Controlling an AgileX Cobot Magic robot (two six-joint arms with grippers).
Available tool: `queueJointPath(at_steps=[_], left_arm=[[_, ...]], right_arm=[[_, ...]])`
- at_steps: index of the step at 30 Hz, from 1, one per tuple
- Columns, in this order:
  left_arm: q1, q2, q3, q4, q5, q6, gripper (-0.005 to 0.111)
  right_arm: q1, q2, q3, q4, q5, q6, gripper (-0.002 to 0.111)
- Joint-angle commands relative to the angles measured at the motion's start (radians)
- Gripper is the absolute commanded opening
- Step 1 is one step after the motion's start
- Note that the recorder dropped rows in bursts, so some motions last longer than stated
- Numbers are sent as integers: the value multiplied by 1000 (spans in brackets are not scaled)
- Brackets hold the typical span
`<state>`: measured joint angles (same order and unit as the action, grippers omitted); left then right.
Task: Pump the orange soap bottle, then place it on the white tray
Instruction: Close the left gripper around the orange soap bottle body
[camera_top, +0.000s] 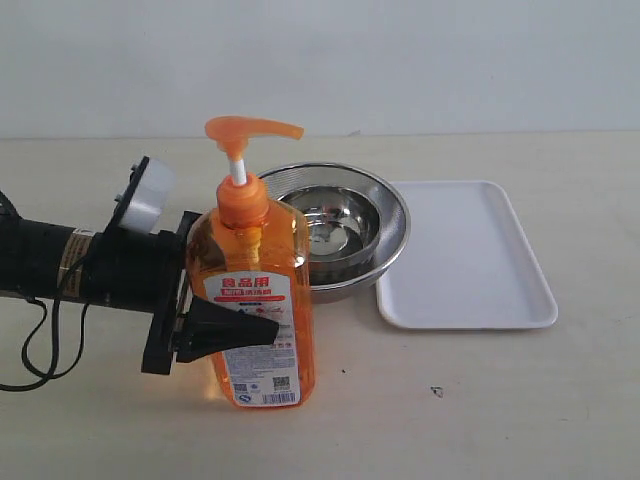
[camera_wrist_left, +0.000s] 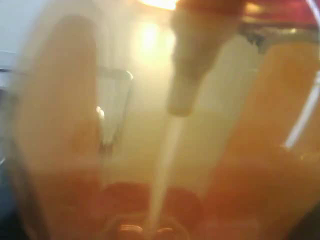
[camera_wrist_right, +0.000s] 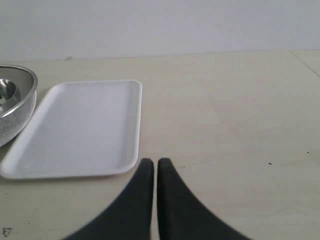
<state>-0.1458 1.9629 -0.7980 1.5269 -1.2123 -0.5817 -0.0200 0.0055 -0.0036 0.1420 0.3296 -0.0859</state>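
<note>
The orange soap bottle (camera_top: 262, 250) stands upright on the table, left of centre, with its orange pump head (camera_top: 250, 130) raised on the white stem. My left gripper (camera_top: 240, 290) comes in from the left and is closing on the bottle's body; one black finger (camera_top: 225, 330) crosses the label and the other is behind the bottle. The left wrist view is filled by the blurred orange soap bottle (camera_wrist_left: 165, 125), and no fingers show there. The white tray (camera_top: 465, 255) lies empty to the right. My right gripper (camera_wrist_right: 156, 162) is shut on nothing, well away from the white tray (camera_wrist_right: 85, 125).
A round steel mesh bowl (camera_top: 340, 225) sits between the bottle and the tray, touching the tray's left edge; the steel bowl (camera_wrist_right: 15, 100) also shows in the right wrist view. A black cable (camera_top: 40, 350) loops under the left arm.
</note>
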Motion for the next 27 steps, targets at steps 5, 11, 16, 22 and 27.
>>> queueJointPath(at_steps=[5, 11, 16, 22, 27], left_arm=[[-4, -1, -3, 15, -9, -9, 5], [-4, -1, -3, 7, -9, -9, 5], [-4, -1, -3, 7, -9, -9, 5], [-4, -1, -3, -5, -9, -33, 5], [-4, -27, -3, 16, -9, -169, 5]], right_arm=[[3, -5, 4, 0, -7, -2, 0], [3, -5, 4, 0, -7, -2, 0], [3, -5, 4, 0, -7, -2, 0], [3, -5, 4, 0, -7, -2, 0], [3, -5, 4, 0, -7, -2, 0]])
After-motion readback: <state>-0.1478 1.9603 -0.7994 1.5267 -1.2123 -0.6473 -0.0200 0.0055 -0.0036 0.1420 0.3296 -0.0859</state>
